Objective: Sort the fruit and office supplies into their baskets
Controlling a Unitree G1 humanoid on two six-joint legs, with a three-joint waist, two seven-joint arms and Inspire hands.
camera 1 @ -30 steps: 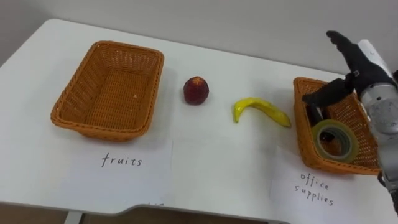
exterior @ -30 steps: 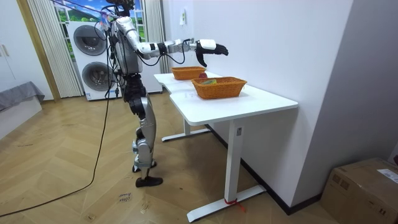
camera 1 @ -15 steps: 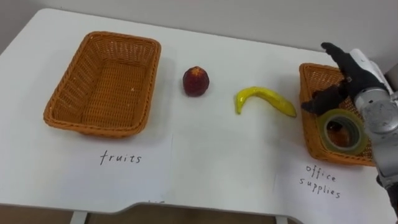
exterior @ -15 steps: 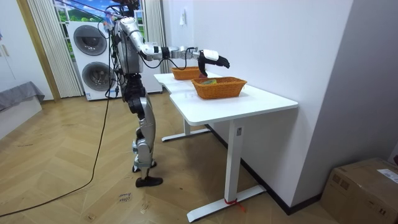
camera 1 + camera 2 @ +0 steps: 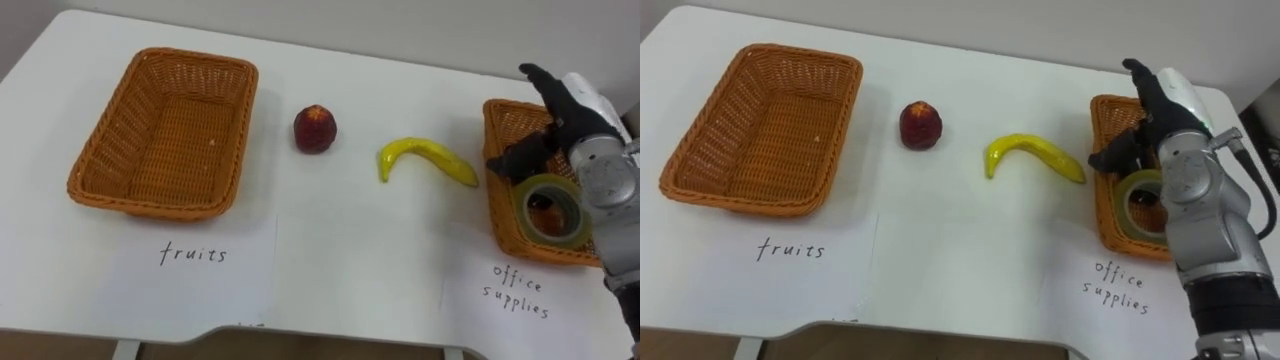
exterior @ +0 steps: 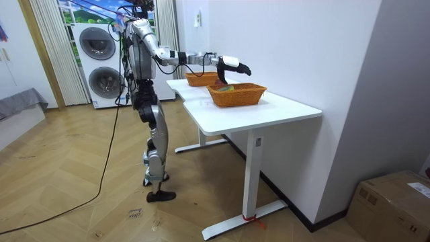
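Banana [image 5: 425, 158] at nine o'clock of our right robot hand [image 5: 567, 118]
We see it spread wide, holding nothing; the banana's long axis runs nine-to-three.

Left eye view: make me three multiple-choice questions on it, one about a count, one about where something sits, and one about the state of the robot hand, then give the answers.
1. How many pieces of fruit lie in the fruits basket?
A. None
B. One
C. Two

2. Where is the banana?
A. In the fruits basket
B. On the table, between the peach and the office-supplies basket
C. In the office-supplies basket

3. What state is the right robot hand in?
A. Shut on the banana
B. Shut on the peach
C. Open, above the office-supplies basket

Answers:
1 A: only bare wicker shows inside the fruits basket.
2 B: the banana lies on the white tabletop, left of the office-supplies basket.
3 C: its fingers are spread and hold nothing.
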